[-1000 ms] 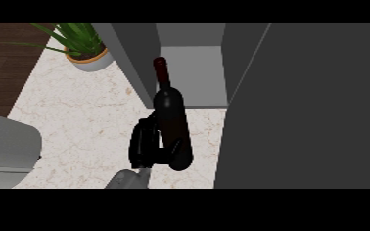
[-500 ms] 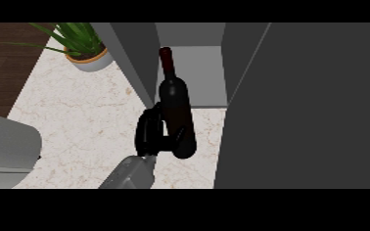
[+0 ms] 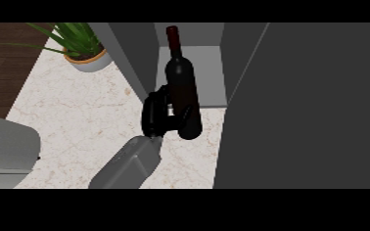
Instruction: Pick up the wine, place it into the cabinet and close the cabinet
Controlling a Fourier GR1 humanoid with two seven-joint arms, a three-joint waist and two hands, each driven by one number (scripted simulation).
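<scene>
The wine bottle is held in the left hand, whose fingers are curled around its lower body, and it is now found at the mouth of the open cabinet, with its neck already over the pale cabinet floor. Compared with one second ago, the bottle is carried clearly further forward: its red-capped top was then less far inside the opening, and now it is reaching well inside, while the grey forearm is seen longer on the marble counter. From this it can be judged that the pick-up is finished and the placing is in progress, but not completed, because the base of the bottle and the hand are seen outside, in front of the cabinet's front edge. The long axis of the bottle is seen almost straight up the view, away from the robot, with the cap pointing into the cabinet and the base toward the robot; a small lean of the neck to the left is noticed. Whether the bottle is upright or tilted forward cannot be decided from this steep view. The dark door is standing open at the right, very near the bottle. The right hand is not shown.
</scene>
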